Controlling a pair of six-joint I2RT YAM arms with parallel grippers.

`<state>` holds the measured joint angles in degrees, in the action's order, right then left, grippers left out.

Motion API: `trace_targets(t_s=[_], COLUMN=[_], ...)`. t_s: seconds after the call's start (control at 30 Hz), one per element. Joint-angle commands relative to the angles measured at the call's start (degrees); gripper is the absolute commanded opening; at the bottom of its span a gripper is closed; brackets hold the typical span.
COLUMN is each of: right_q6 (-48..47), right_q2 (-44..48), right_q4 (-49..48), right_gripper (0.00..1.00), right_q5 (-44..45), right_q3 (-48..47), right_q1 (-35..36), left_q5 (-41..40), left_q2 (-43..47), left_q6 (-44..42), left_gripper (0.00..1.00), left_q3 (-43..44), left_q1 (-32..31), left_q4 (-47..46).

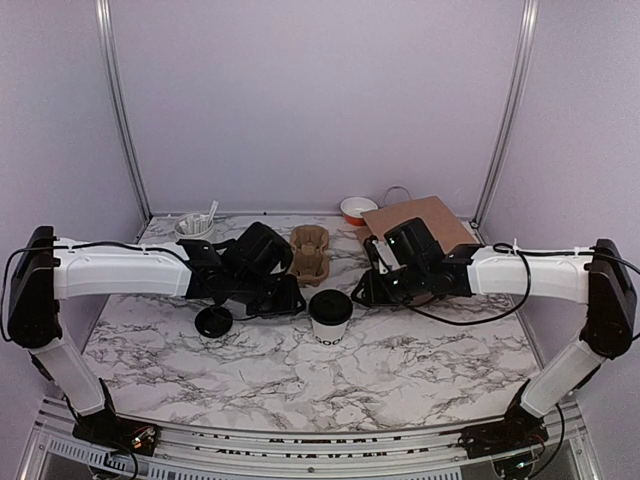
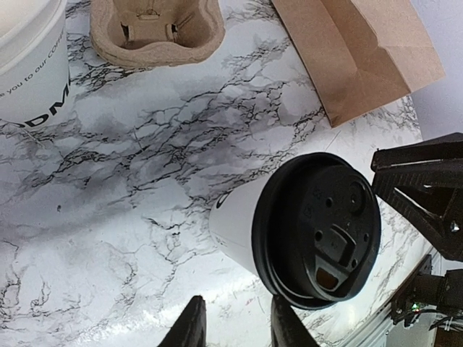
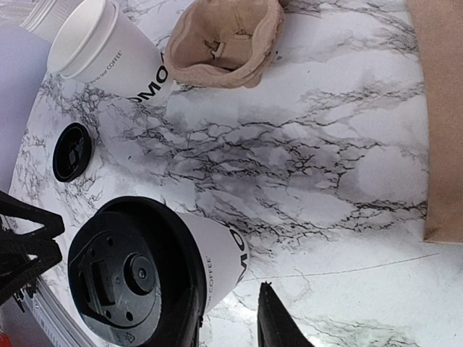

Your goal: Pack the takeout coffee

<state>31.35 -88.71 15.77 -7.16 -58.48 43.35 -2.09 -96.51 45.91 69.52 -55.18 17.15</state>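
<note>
A: Left fingers (image 2: 192, 329)?
B: Slightly apart, empty. The cup (image 1: 330, 316) stands just right of them, upright and lidded, mid-worktop (image 1: 420, 350).
A: Right fingers (image 3: 278, 325)?
B: Also slightly apart, empty, cup just to their left. Neither arm looks clearly closer.

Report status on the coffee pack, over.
Left gripper and right gripper open, empty. Takeout coffee lidded, upright on table, between both. Loose lid beside left gripper, cup tray beyond coffee.
</note>
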Motion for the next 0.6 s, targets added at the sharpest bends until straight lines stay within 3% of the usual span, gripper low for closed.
trace_targets(t_s=[0.0,0.57], right_q6=[-0.74,4.24], right_q2=[1.95,4.49], right_q4=[2.20,-4.65], right_gripper=[0.26,0.26], right_q5=[0.61,-5.27], right_q3=[-2.39,5.12], right_q1=[0.50,0.76], left_q5=[0.06,3.53], left_q2=[-0.95,-6.49], left_q6=[-1.70,-2.84], left_gripper=[0.33,0.33], left_q3=[3.22,7.48], left_q1=[1.48,2.80], left_q4=[1.85,1.83])
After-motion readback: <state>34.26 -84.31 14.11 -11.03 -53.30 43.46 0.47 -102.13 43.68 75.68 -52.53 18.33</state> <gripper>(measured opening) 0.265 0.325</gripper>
